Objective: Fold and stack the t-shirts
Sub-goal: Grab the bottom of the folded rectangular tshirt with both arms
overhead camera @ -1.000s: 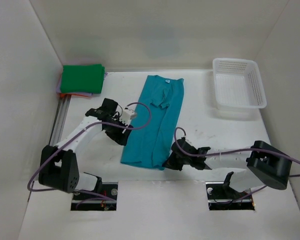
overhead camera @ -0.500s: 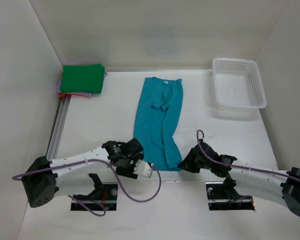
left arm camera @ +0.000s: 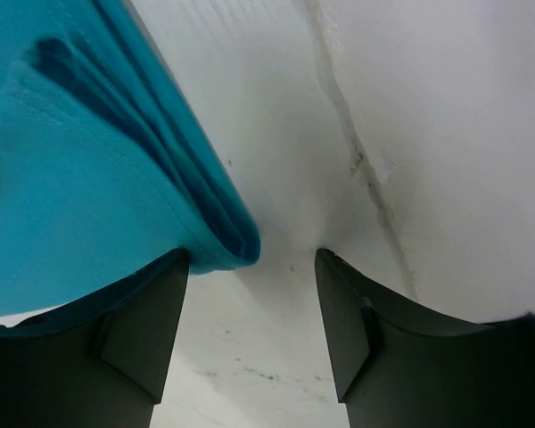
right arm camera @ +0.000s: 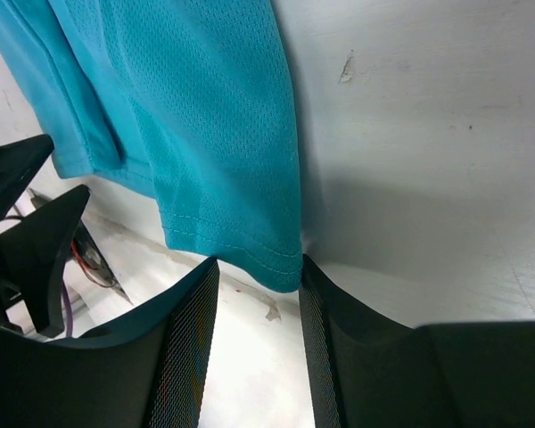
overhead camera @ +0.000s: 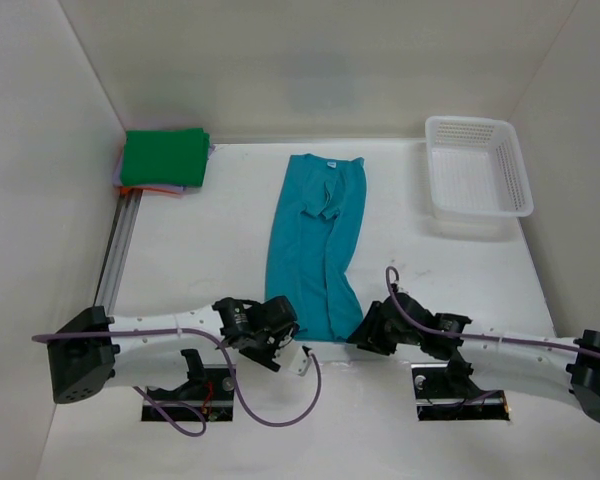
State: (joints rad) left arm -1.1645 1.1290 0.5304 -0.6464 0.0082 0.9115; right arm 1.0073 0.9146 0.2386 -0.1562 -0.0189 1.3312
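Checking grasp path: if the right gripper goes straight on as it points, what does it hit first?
The teal t-shirt. Its hem corner lies at the mouth of the right gripper, jaws open, so cloth comes first. Depth to the table beneath is unclear.

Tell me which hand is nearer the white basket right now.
Right. The right hand is at the near right corner of the teal shirt, on the same side as the basket; the left hand is at its near left corner, farther off.

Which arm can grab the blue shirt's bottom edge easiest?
Probably right: the right gripper is open around a hem corner of the teal shirt. The left gripper straddles mostly bare table.
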